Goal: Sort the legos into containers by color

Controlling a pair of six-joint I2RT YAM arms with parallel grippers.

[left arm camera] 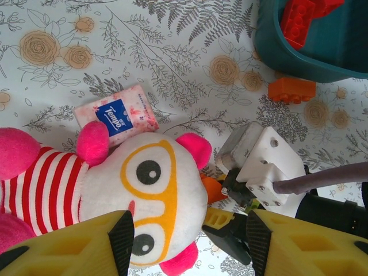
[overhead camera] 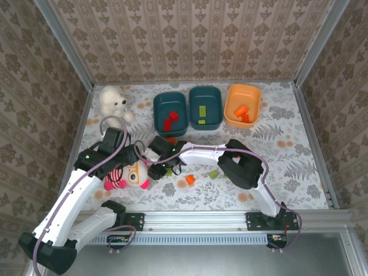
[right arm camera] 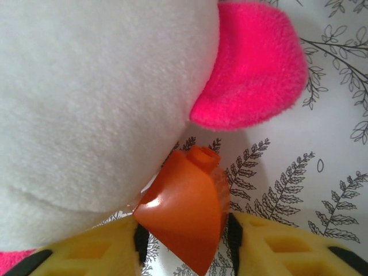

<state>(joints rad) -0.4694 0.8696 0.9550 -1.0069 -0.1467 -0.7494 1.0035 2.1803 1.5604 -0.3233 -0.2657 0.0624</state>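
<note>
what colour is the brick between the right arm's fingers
Orange. The brick shows best in the right wrist view.

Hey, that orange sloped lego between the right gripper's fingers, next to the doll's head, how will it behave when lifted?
The orange sloped lego looks hard and glossy, so it is probably stiff, light and slippery. Its sides taper inside the right gripper, so it might twist or pop out. The plush doll touching it looks soft and should simply yield.
</note>
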